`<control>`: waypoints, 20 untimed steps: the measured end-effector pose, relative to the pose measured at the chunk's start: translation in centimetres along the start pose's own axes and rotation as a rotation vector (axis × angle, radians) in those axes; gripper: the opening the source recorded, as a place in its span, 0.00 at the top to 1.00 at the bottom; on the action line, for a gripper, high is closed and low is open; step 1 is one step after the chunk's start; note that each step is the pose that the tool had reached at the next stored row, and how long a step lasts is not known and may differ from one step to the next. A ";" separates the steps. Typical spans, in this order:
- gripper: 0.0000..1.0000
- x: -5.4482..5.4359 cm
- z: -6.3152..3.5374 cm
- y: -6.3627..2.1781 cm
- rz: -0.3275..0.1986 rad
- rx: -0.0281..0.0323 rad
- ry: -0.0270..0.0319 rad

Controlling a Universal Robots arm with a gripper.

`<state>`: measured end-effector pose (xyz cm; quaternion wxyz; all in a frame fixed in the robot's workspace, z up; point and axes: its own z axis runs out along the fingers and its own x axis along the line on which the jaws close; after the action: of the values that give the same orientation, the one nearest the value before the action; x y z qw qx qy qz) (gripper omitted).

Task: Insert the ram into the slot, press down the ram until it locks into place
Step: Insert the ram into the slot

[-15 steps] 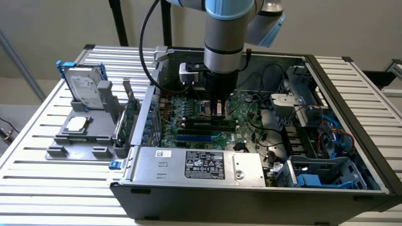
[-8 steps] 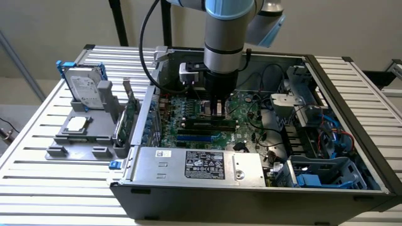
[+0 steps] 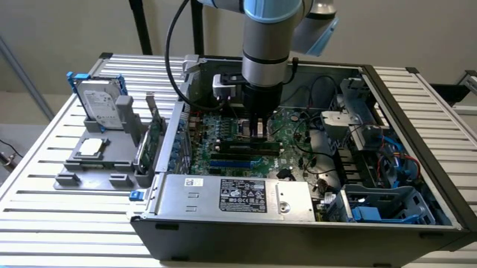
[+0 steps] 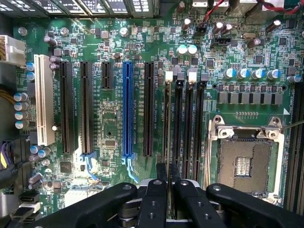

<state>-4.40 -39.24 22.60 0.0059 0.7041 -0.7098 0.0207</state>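
My gripper [image 4: 168, 175] is shut on the ram [image 4: 169, 124], which I see edge-on as a thin pale line. The stick runs along the slot [image 4: 166, 102], the memory socket closest to the long black expansion slots, and reaches almost to its pale end latch [image 4: 168, 76]. Whether the ram sits in the slot or hovers just over it I cannot tell. Three identical black sockets [image 4: 192, 121] lie parallel beside it. In the exterior view the gripper [image 3: 258, 129] reaches down into the open computer case, just above the memory sockets [image 3: 246, 148].
A blue slot [image 4: 127, 109], black slots and a white slot [image 4: 43, 104] lie on one side of the sockets, the bare processor socket [image 4: 244, 161] on the other. Outside the case a grey fixture [image 3: 97, 153] carries a hard drive [image 3: 100, 106] and an upright green card [image 3: 153, 139]. The power supply [image 3: 231, 195] fills the front left of the case.
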 end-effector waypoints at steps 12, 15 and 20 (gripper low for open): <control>0.85 0.0 -0.01 -0.02 0.000 -0.0074 0.0037; 0.79 0.0 -0.29 -0.04 0.000 -0.0090 0.0035; 0.79 0.1 -1.73 -0.07 -0.001 -0.0187 0.0037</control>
<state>-4.36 -39.25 24.33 0.0138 0.7042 -0.7097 0.0153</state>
